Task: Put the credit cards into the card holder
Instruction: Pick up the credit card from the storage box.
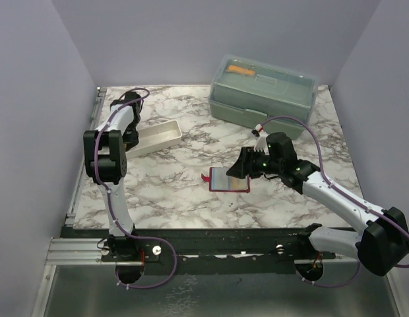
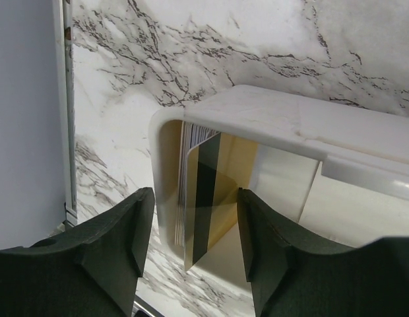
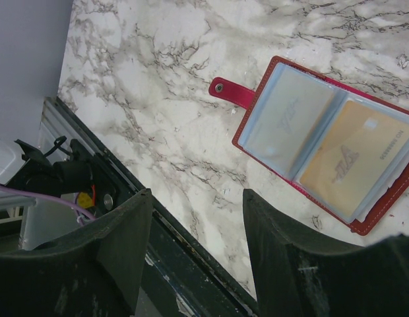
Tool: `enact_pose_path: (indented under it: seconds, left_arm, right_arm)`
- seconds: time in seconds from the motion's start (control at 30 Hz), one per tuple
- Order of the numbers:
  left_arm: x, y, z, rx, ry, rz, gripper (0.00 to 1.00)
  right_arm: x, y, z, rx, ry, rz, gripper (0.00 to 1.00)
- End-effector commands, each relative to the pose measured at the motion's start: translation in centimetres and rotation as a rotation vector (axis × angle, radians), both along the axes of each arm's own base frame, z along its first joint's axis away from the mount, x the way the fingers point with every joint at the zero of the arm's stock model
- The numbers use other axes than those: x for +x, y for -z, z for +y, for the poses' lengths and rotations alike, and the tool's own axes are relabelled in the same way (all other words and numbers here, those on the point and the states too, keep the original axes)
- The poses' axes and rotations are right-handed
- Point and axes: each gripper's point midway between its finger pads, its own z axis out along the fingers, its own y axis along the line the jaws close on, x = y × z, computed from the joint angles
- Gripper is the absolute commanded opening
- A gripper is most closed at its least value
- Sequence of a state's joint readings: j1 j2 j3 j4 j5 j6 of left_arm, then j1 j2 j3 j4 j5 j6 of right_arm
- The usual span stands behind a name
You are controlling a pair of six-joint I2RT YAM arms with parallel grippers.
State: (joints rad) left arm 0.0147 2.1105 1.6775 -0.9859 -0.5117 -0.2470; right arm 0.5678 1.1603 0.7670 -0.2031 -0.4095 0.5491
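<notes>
The card holder (image 1: pixel 229 179) lies open on the marble table, red-edged with a snap tab at its left. In the right wrist view it (image 3: pixel 326 145) shows a grey-blue pocket and a tan card in the other pocket. My right gripper (image 3: pixel 194 247) is open and empty, hovering just beside the holder, over its right part in the top view (image 1: pixel 247 165). A stack of credit cards (image 2: pixel 203 191) stands on edge in the end of the long white tray (image 2: pixel 270 119). My left gripper (image 2: pixel 194 244) is open, its fingers on either side of the stack, not touching it.
The white tray (image 1: pixel 155 137) sits at the left under my left arm. A pale-green lidded plastic box (image 1: pixel 262 90) stands at the back right. A metal rail (image 1: pixel 79 191) runs along the table's left edge and a black bar (image 3: pixel 178 257) along the front.
</notes>
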Motion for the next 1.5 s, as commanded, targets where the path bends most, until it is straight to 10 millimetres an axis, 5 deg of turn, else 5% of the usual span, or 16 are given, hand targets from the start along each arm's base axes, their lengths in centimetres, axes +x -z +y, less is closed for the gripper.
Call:
enact_pose_path:
  seconds: [0.0,0.17,1.13,1.37,1.47]
  left_arm:
    - [0.0,-3.6,1.4,0.054,-0.02,-0.052,0.58]
    - [0.0,-4.0,1.2,0.043,-0.023,-0.06,0.56]
    - [1.2,-5.8,-0.1,-0.008,0.007,-0.132,0.09]
    - [2.4,-8.1,-0.8,-0.018,0.023,-0.211,0.0]
    - [3.2,-10.1,-2.9,-0.039,0.071,-0.273,0.0]
  right_arm:
    - [-0.1,-0.3,0.1,0.01,-0.015,-0.008,0.61]
    - [-0.2,-0.2,0.1,0.008,-0.014,-0.007,0.61]
    - [-0.2,0.2,0.3,0.017,-0.012,0.022,0.61]
    - [0.0,0.5,0.1,-0.002,0.007,0.027,0.61]
    - [0.2,0.8,-0.2,-0.028,0.024,0.039,0.61]
